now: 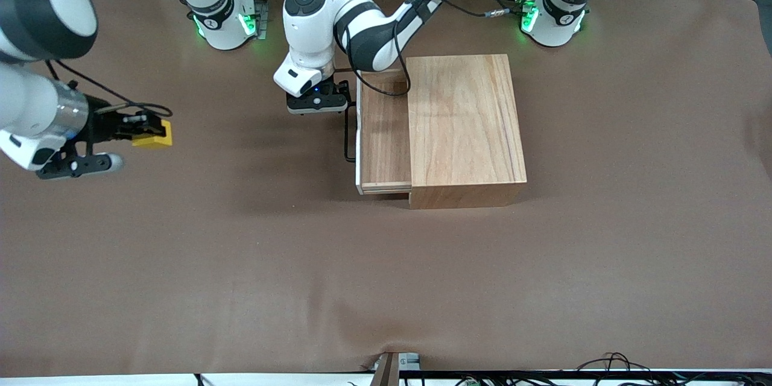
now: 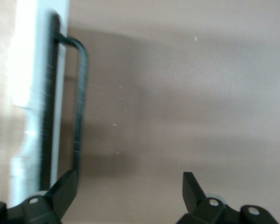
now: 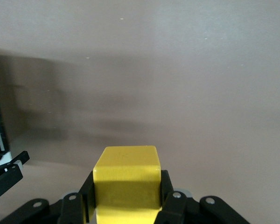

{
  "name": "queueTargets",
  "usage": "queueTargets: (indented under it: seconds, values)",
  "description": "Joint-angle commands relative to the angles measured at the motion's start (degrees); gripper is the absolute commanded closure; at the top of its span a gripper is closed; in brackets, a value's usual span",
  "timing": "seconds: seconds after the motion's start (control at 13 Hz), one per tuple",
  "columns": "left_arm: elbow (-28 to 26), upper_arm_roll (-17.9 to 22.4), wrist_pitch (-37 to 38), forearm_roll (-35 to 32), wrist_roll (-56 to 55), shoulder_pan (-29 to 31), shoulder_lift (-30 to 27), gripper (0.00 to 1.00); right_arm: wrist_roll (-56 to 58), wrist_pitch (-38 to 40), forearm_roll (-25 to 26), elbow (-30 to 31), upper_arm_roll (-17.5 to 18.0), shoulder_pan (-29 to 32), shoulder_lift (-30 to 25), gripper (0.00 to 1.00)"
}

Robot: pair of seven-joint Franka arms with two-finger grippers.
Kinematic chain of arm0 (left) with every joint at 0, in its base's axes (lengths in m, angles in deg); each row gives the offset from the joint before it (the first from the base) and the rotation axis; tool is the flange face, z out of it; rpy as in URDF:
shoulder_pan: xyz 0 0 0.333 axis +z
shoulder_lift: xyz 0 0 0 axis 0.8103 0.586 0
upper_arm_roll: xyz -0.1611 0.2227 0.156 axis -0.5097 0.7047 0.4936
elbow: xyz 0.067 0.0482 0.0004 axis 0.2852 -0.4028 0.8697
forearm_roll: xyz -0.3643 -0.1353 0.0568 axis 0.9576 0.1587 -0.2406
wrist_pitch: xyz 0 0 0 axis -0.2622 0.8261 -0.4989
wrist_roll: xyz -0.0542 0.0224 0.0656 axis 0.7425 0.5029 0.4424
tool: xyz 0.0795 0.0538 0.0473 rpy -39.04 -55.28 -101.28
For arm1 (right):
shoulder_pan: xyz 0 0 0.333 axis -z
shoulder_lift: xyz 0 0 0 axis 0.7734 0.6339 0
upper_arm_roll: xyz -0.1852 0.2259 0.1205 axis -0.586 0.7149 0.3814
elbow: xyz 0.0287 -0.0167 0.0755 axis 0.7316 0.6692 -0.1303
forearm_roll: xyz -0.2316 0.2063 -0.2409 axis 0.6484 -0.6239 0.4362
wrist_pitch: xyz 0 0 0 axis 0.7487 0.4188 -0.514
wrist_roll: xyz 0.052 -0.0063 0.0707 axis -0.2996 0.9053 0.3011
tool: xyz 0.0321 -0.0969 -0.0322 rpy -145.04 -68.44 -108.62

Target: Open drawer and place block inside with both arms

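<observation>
Brown matting covers the table [image 1: 386, 277] from edge to edge, and most of it lies bare, with wide open room between the front camera and everything that stands on it. A light-wood box [image 1: 461, 126] sits near the middle, closer to the robot bases than to the camera. Its drawer [image 1: 385, 132] is pulled partway out toward the right arm's end of the table, showing a shallow wooden tray with nothing in it. A white front panel [image 1: 359, 139] closes the tray's outer edge, and a black wire loop handle [image 1: 348, 136] sticks out from that panel over the mat.

Reaching across from its base, the left arm holds the left gripper [image 1: 318, 99] just beside the handle, at the end of the drawer front nearest the robot bases. In the left wrist view the left gripper [image 2: 130, 189] has its two fingers spread wide and holds nothing; one fingertip [image 2: 67, 184] sits at the end of the handle [image 2: 81, 98], though contact there cannot be told, and the other fingertip stands apart over bare mat.

Well apart from the box, at the right arm's end of the table, the right gripper [image 1: 148, 129] holds the block [image 1: 154, 134], a small yellow cube. In the right wrist view the right gripper [image 3: 126, 186] has its fingers closed against two sides of the block [image 3: 126, 179], with open mat stretching ahead of it. The cube is lifted clear of the mat.
</observation>
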Motion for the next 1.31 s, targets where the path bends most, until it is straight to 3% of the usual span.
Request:
queueTargets:
  seconds: [0.0, 0.23, 0.46, 0.77, 1.23]
  values:
    - [-2.7, 1.6, 8.0, -3.7, -0.1, 0.3, -9.6, 0.00, -5.1, 0.1, -0.7, 0.2, -0.2, -3.4, -1.0, 0.97]
    - [-6.1, 1.7, 17.9, -10.4, 1.1, 2.6, -16.9, 0.00, -13.0, -0.9, -4.3, 0.2, -0.3, -6.3, -0.9, 0.97]
    - [-15.8, 1.6, 19.4, -17.6, 9.9, 4.5, -26.5, 0.00, -21.5, -2.7, -4.2, 0.7, -0.3, -13.4, -0.5, 0.97]
    - [-23.8, 1.3, 19.5, -16.8, 24.4, 14.0, -37.9, 0.00, -33.7, -10.6, -3.9, 1.1, -0.4, -24.3, 2.2, 0.97]
    - [-29.6, 1.2, 19.7, -13.1, 41.2, 30.0, -46.8, 0.00, -47.6, -22.0, -1.7, 0.9, -0.4, -36.1, 9.8, 0.97]
